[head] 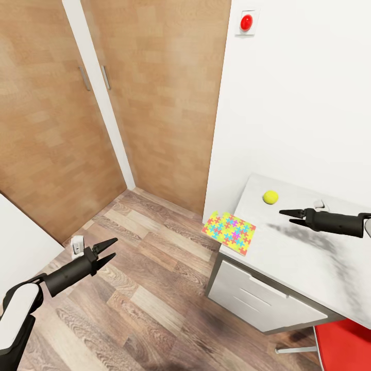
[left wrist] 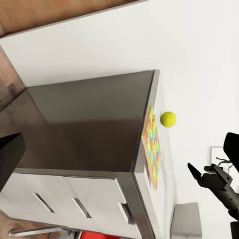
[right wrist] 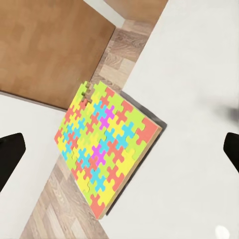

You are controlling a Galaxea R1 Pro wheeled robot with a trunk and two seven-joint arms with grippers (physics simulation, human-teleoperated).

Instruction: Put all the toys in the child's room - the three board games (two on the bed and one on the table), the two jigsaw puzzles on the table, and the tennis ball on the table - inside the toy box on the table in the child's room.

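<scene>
The puzzle (head: 230,233) is lying at the desk (head: 288,257) corner, overhanging: thin, stiff, light, best pinched by that edge. The right hand (head: 286,216), open, is hovering near the ball (head: 270,197).

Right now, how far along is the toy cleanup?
Nothing looks put away yet. The jigsaw puzzle lies at the table corner, overhanging its edge, with the tennis ball loose behind it. The right gripper hovers open beside them, holding nothing; the left gripper hangs open over the floor.
</scene>
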